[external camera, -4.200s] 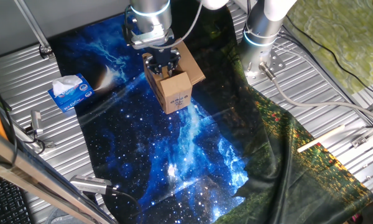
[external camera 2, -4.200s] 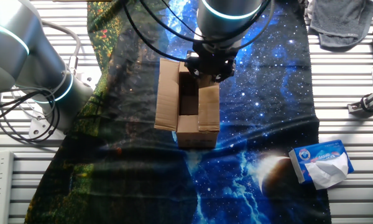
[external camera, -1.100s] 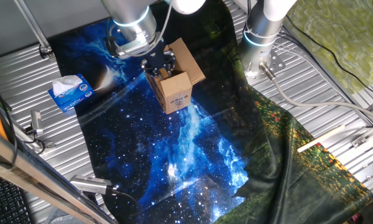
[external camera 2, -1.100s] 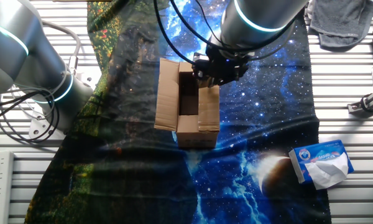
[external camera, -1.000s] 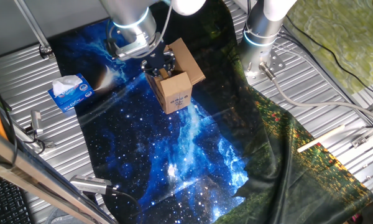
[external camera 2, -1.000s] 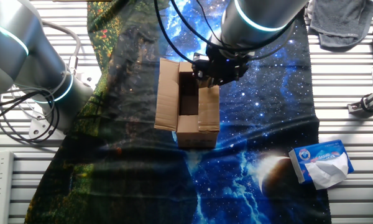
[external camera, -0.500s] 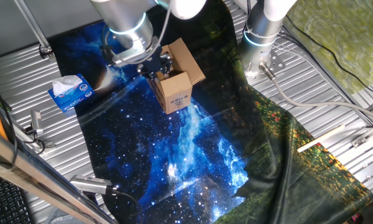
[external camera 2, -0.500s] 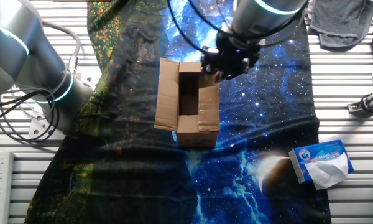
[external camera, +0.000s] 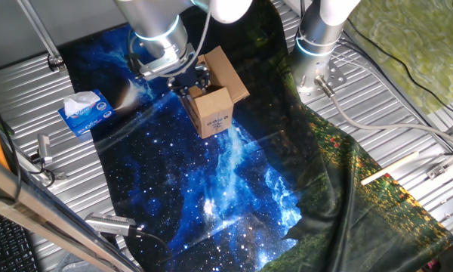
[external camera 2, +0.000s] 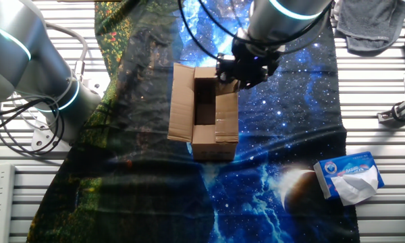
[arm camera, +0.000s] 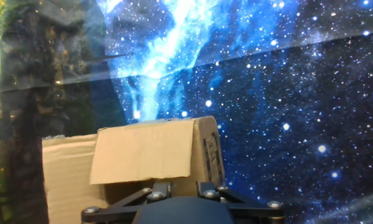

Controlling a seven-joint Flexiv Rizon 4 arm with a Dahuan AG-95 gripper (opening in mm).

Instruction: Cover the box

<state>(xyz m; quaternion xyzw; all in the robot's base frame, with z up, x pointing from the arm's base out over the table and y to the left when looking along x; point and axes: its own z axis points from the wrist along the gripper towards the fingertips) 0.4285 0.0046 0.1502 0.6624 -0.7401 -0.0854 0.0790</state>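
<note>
The box (external camera: pixel 212 106) is a small brown carton that stands on the starry cloth, its printed symbols facing the front. In the other fixed view the box (external camera 2: pixel 205 115) has one long flap folded over its top (external camera 2: pixel 227 111), the opposite flap (external camera 2: pixel 181 101) spread outward, and a dark opening between them. My gripper (external camera 2: pixel 241 71) hangs at the box's far corner, on the folded flap's side, and nothing shows between its fingers. In the hand view the folded flap (arm camera: pixel 143 151) shows just above the fingers (arm camera: pixel 154 188), which stand close together; their tips are hidden.
A blue and white tissue box (external camera: pixel 85 113) lies on the cloth's edge, also in the other fixed view (external camera 2: pixel 351 177). A second arm's base (external camera: pixel 317 45) stands behind the box. A grey cloth (external camera 2: pixel 371 23) and metal clamps (external camera: pixel 41 155) lie on the ribbed table.
My gripper has shifted from over the box's far end toward the folded flap's side and a little away from it. The box and its flaps have not moved.
</note>
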